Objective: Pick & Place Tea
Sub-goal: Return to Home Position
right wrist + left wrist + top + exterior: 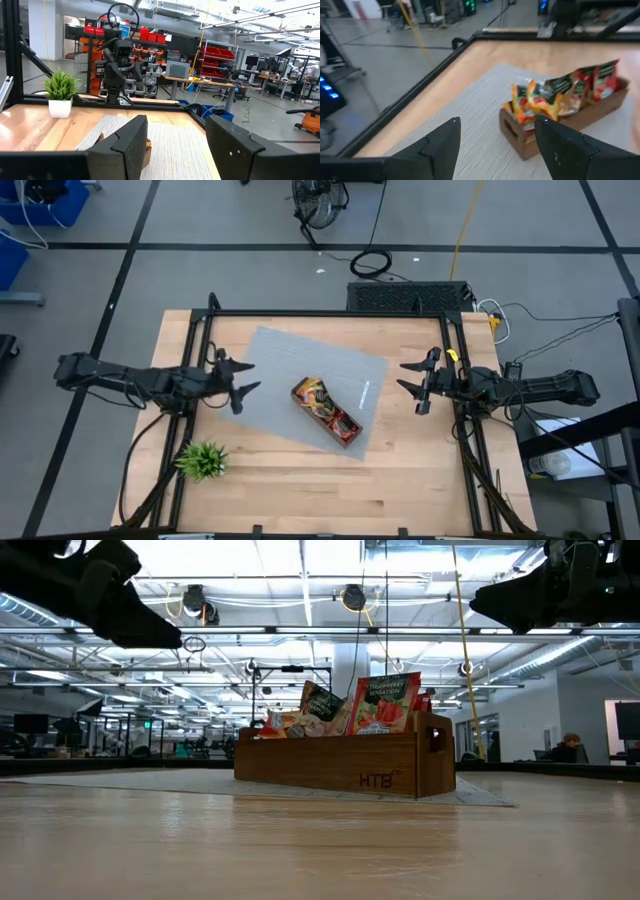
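Several tea sachets (318,398), printed red, orange and green, stand upright in the brown wooden tray (340,428). The tray rests on a grey mat (290,360) in the middle of the table. In the left wrist view the sachets (560,92) rise above the tray's wall (580,120). My left gripper (252,377) hovers open over the mat's left edge, left of the tray, with nothing between its fingers (445,145). My right gripper (401,375) hovers open at the mat's right edge, right of the tray, and is empty too (176,122).
A small green plant in a white pot (203,460) stands at the table's near left corner, also seen as the plant (60,87) in the right wrist view. Black frame rails (330,313) run along the table's far, left and right sides. Bare wood (330,490) lies in front of the mat.
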Controlling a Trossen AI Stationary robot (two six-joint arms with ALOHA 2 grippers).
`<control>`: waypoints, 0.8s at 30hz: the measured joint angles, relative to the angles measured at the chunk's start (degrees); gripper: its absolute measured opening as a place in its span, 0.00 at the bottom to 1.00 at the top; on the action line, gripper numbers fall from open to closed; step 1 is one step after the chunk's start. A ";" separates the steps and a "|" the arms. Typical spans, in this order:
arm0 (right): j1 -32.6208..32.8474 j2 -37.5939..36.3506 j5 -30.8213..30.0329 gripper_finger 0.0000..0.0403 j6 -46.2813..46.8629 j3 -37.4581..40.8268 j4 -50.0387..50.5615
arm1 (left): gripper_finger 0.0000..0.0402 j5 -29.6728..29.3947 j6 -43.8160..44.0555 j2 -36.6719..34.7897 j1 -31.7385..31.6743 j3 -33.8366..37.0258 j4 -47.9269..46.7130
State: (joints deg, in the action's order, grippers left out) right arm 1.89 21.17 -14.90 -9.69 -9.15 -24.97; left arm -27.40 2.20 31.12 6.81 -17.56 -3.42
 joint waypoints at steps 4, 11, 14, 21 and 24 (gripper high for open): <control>0.00 0.00 0.00 0.46 0.00 0.00 0.00 | 0.63 4.96 0.02 -5.03 -2.28 2.53 1.66; 0.00 0.00 0.00 0.46 0.00 0.00 0.00 | 0.63 9.38 -0.65 -14.14 -4.47 4.09 -0.20; 0.00 0.01 0.01 0.46 0.00 0.00 0.00 | 0.63 10.96 -0.28 -17.54 -5.26 5.62 -1.21; 0.00 0.02 0.00 0.46 0.00 0.00 0.00 | 0.63 12.33 1.88 -23.44 -6.51 9.91 -1.12; -0.01 0.02 0.01 0.46 0.00 0.00 0.00 | 0.63 12.91 2.50 -24.94 -6.58 11.01 -1.52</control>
State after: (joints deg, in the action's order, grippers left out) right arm 1.88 21.19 -14.89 -9.69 -9.15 -24.97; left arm -14.49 4.70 6.19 0.23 -6.55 -4.94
